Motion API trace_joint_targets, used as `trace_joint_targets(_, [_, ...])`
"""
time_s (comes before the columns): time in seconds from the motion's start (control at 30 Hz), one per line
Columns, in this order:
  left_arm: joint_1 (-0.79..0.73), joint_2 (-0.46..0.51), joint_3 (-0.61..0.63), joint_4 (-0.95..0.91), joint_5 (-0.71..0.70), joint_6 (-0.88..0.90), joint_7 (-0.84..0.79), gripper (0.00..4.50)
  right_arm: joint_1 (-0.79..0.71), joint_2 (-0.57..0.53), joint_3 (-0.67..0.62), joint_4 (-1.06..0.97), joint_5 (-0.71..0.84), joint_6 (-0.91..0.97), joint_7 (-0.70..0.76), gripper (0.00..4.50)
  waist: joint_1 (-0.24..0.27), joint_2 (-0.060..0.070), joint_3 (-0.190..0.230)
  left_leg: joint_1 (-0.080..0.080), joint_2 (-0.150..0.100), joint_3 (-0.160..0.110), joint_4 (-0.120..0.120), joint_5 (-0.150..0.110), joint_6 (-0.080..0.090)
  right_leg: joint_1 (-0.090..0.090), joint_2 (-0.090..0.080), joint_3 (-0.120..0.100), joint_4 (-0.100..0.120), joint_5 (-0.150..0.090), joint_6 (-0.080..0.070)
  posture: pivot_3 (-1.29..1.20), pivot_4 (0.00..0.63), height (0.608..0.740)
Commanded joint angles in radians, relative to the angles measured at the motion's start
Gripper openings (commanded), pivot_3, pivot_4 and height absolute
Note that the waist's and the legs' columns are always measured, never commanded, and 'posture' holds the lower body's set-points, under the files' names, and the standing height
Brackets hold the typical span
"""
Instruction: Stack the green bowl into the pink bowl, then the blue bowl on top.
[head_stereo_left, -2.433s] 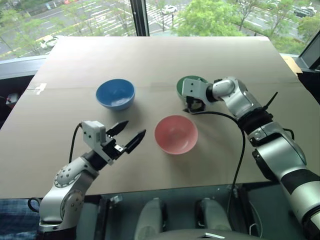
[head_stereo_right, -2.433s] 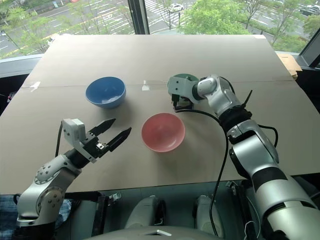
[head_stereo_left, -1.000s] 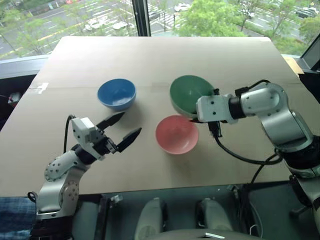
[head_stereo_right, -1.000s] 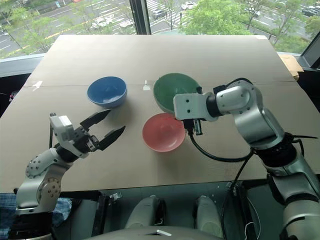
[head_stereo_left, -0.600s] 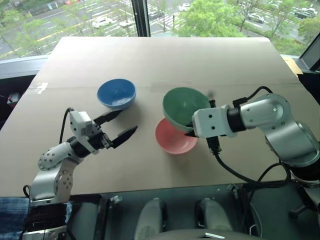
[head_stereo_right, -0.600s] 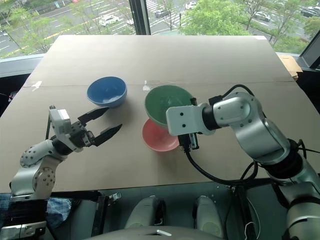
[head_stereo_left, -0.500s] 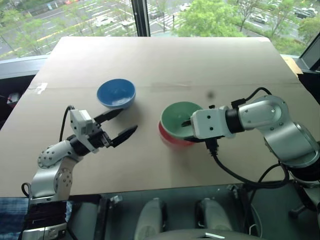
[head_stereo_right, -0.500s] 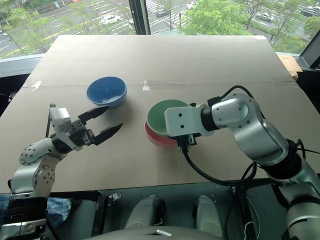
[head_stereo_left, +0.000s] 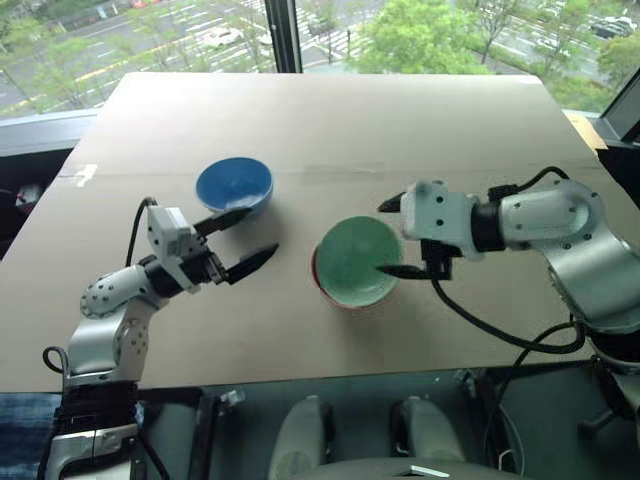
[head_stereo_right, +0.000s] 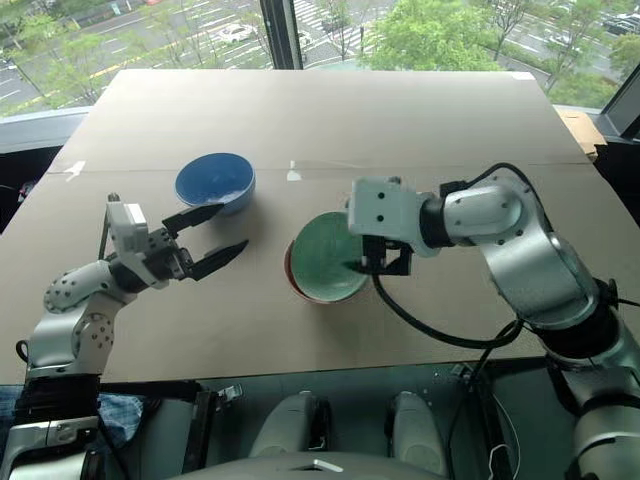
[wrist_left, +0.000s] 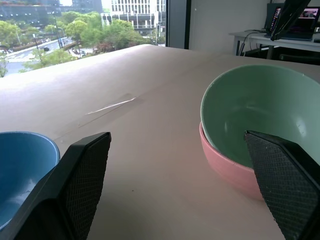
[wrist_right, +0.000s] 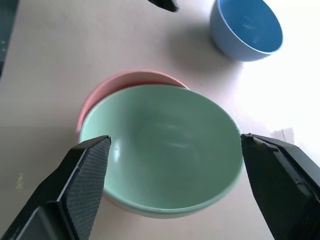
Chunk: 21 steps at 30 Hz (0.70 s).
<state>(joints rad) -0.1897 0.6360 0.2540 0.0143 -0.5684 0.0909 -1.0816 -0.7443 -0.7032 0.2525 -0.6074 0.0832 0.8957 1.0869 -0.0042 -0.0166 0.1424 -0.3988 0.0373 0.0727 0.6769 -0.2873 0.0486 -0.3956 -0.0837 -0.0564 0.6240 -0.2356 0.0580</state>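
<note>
The green bowl (head_stereo_left: 356, 259) sits inside the pink bowl (head_stereo_left: 317, 276), a little off-centre, so the pink rim shows on its left side. My right gripper (head_stereo_left: 387, 239) hangs open just above the green bowl's right rim, with one finger over the bowl, the other just outside its rim and nothing held. The blue bowl (head_stereo_left: 234, 185) stands alone to the left and farther back. My left gripper (head_stereo_left: 257, 234) is open and level, just in front of the blue bowl, touching nothing. Both the green bowl (wrist_left: 255, 112) and the blue bowl (wrist_left: 20, 165) show past its fingers.
The bowls stand on a wide cardboard-covered table (head_stereo_left: 330, 120). A strip of white tape (head_stereo_left: 80, 177) lies near its left edge, and a black cable (head_stereo_left: 480, 325) trails from my right wrist over the front edge. Windows run behind the far edge.
My right gripper carried the green bowl over, set it down into the pink bowl, opened and let go. My left gripper moved a little closer to the blue bowl.
</note>
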Motion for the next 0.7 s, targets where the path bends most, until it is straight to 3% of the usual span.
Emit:
trace_joint_targets(0.03, [-0.046, 0.006, 0.002, 0.003, 0.007, -0.009, 0.002, 4.5, 0.075, -0.028, -0.213, 0.03, 0.065, 0.02, -0.054, 4.38, 0.004, -0.001, 0.0, 0.0, 0.0, 0.0, 0.0, 0.0, 0.0, 0.0, 0.0, 0.0, 0.0, 0.0, 0.0, 0.0, 0.15, 0.74])
trace_joint_targets(0.3, [-0.208, 0.049, -0.047, 0.106, 0.169, 0.042, 0.155, 4.5, 0.325, 0.012, -0.562, 0.12, 0.292, -0.118, -0.04, 4.38, 0.017, -0.001, 0.0, 0.0, -0.001, 0.001, 0.0, 0.0, 0.0, 0.0, 0.002, 0.001, 0.0, 0.0, 0.0, 0.0, 0.15, 0.74])
trace_joint_targets(0.5, [-0.295, 0.095, -0.138, 0.196, 0.31, 0.076, 0.186, 4.5, 0.463, 0.016, -0.697, 0.153, 0.442, -0.231, 0.003, 4.38, 0.018, -0.001, 0.0, 0.0, -0.001, 0.001, 0.0, 0.0, 0.0, 0.0, 0.003, 0.002, 0.001, 0.0, 0.0, 0.0, 0.15, 0.74])
trace_joint_targets(0.7, [-0.381, 0.119, -0.242, 0.386, 0.477, 0.015, 0.214, 4.5, 0.499, -0.015, -0.806, 0.113, 0.632, -0.191, -0.024, 4.38, 0.018, -0.001, 0.0, 0.001, -0.001, 0.002, 0.0, 0.0, 0.0, 0.0, 0.004, 0.003, 0.001, 0.0, 0.0, 0.0, 0.15, 0.74])
